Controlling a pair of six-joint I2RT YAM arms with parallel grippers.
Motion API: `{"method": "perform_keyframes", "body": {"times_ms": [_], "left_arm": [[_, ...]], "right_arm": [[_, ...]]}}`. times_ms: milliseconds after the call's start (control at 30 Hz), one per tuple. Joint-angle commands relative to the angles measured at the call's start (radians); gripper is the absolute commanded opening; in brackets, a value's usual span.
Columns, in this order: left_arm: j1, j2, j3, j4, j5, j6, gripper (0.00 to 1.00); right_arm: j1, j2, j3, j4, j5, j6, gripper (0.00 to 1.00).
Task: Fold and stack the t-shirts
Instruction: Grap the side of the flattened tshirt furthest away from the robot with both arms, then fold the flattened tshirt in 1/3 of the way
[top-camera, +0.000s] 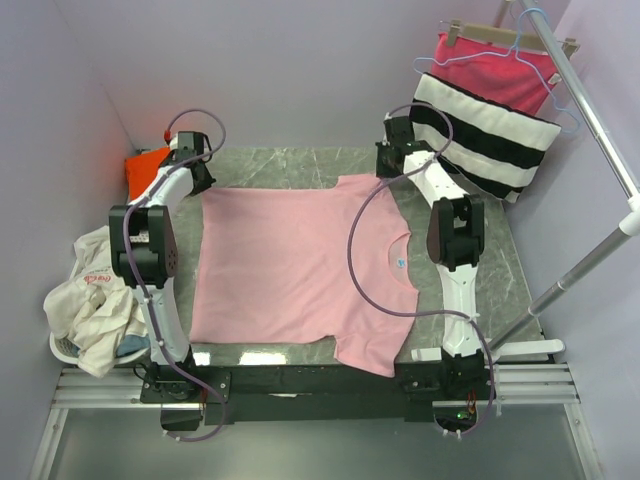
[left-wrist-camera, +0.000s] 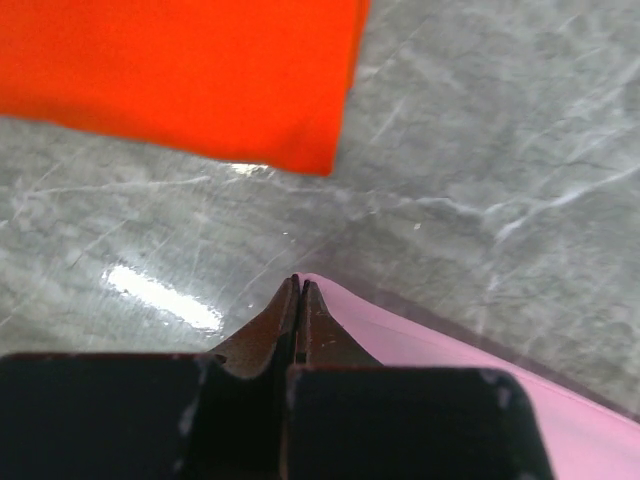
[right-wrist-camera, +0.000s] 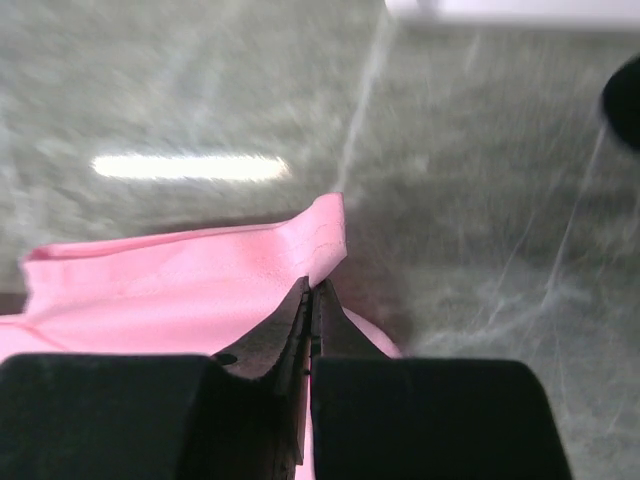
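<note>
Left claw (left-wrist-camera: 297, 285), right claw (right-wrist-camera: 310, 290) pinched shut on pink t-shirt (top-camera: 290, 260) far corners; shirt body lies nearward, long axis left-right.

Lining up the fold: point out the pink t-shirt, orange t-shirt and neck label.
pink t-shirt (top-camera: 290, 260), top external view, mid-body.
orange t-shirt (left-wrist-camera: 180, 70), left wrist view, flat cloth near its corner.
neck label (top-camera: 400, 264), top external view, the blue tag.
</note>
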Motion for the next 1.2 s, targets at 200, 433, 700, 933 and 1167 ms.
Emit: {"method": "perform_keyframes", "body": {"times_ms": [200, 433, 700, 933, 1167], "left_arm": [[-0.011, -0.097, -0.053, 0.048, 0.115, -0.002, 0.01], [-0.04, -0.251, -0.214, 0.065, 0.053, -0.044, 0.01], [-0.044, -0.373, -0.386, 0.061, -0.046, -0.062, 0.01], [-0.044, -0.417, -0.472, -0.025, -0.126, -0.104, 0.01], [-0.044, -0.46, -0.573, -0.051, -0.128, -0.141, 0.01]], "right_arm": [[-0.012, -0.148, 0.051, 0.037, -0.166, -0.033, 0.0], [-0.001, -0.363, -0.274, 0.095, -0.129, 0.002, 0.0], [0.005, -0.582, -0.595, 0.124, -0.059, 0.042, 0.0], [0.014, -0.671, -0.771, 0.107, -0.033, 0.107, 0.0], [0.031, -0.714, -0.952, 0.089, -0.005, 0.182, 0.0]]}}
